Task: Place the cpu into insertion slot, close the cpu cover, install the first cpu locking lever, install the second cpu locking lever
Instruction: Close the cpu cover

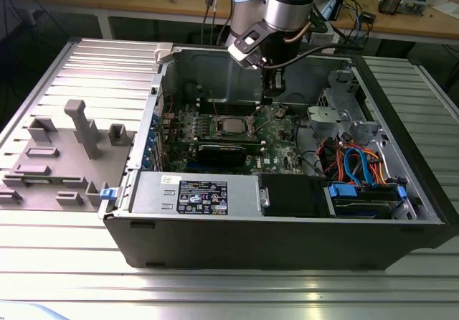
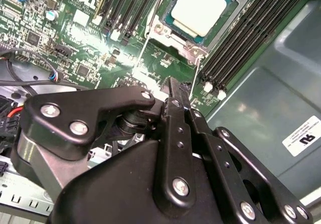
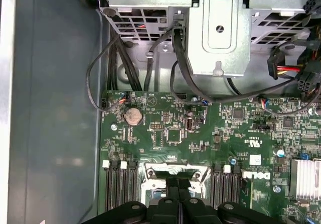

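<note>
Hovering claw near cpu.

My arm is a silver-grey tube with a black band and a pale blue joint cap. A thin cable loops beside my wrist. My gripper is matte black: broad linkage bars pinned with silver round-head screws, narrowing to 2 slim fingers.
</note>
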`<state>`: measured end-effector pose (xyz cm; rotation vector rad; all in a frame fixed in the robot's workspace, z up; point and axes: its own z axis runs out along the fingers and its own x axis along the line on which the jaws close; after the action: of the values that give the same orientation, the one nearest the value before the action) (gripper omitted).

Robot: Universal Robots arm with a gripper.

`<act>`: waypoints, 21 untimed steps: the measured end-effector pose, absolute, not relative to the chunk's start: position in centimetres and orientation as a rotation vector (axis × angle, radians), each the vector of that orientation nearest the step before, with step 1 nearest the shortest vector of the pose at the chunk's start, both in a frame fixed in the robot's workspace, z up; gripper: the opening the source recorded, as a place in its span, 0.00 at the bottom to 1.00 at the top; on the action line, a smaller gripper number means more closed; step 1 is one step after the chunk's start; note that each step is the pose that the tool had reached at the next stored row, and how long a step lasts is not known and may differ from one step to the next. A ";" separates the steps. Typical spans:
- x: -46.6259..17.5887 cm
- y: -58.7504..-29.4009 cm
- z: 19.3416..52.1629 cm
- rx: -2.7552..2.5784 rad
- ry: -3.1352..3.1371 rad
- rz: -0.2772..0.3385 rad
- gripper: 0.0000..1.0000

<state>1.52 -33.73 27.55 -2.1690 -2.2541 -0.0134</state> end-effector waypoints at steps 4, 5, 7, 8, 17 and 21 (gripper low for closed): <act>2.6 -33.7 27.3 -2.169 -2.254 -0.013 0.11; 2.8 -33.7 27.3 -2.169 -2.254 -0.013 0.11; 3.2 -33.7 27.2 -2.169 -2.254 -0.013 0.11; 3.4 -33.7 27.2 -2.169 -2.254 -0.013 0.11; 4.7 -33.7 26.2 -2.169 -2.254 -0.013 0.11; 4.9 -33.7 25.5 -2.169 -2.254 -0.013 0.11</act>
<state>4.86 -33.73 25.48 -2.1692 -2.2539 -0.0130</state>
